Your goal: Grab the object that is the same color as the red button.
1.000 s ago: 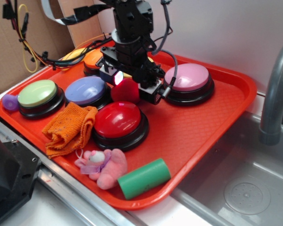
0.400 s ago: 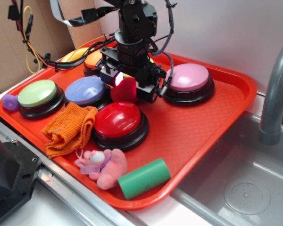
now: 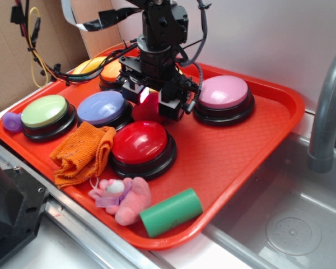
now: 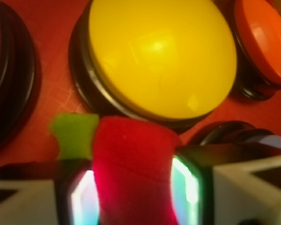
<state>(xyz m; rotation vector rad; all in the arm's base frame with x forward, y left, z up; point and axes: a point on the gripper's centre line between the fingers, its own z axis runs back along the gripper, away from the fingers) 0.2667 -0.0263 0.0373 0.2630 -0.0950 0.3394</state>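
Note:
The red plush strawberry (image 3: 148, 104) (image 4: 131, 173) with a green leaf (image 4: 75, 135) is pinched between my gripper's (image 3: 151, 100) (image 4: 133, 194) two glowing pads (image 4: 185, 187), squeezed narrow at the waist. It rests on the tray just behind the red button (image 3: 140, 143), a glossy dome on a black base near the tray's middle. My gripper is shut on the strawberry. In the wrist view the yellow button (image 4: 161, 56) lies straight below and ahead.
On the orange tray (image 3: 241, 151) stand pink (image 3: 223, 92), purple (image 3: 102, 107), green (image 3: 44, 111) and orange (image 3: 111, 70) buttons. An orange cloth (image 3: 83, 151), a pink plush toy (image 3: 123, 196) and a green cylinder (image 3: 171, 212) lie near the front. A sink and faucet (image 3: 327, 112) are at right.
My gripper has shifted a little right with the strawberry held in it. The strawberry now shows less below the fingers.

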